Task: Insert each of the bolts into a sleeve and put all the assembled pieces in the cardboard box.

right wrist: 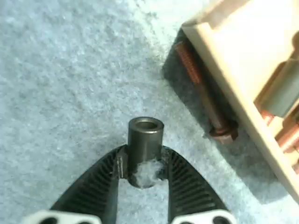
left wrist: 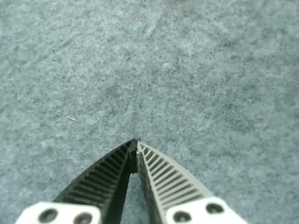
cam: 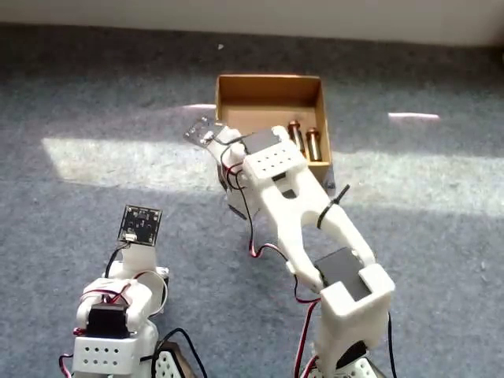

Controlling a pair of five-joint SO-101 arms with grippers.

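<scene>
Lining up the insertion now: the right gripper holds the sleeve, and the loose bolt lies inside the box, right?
Not quite. The right gripper does hold the sleeve, but the loose bolt is not inside the box. It lies on the carpet outside, along the box's outer wall, as the right wrist view shows.

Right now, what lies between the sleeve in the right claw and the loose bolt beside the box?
Bare carpet alone separates sleeve and bolt, seen in the right wrist view.
</scene>
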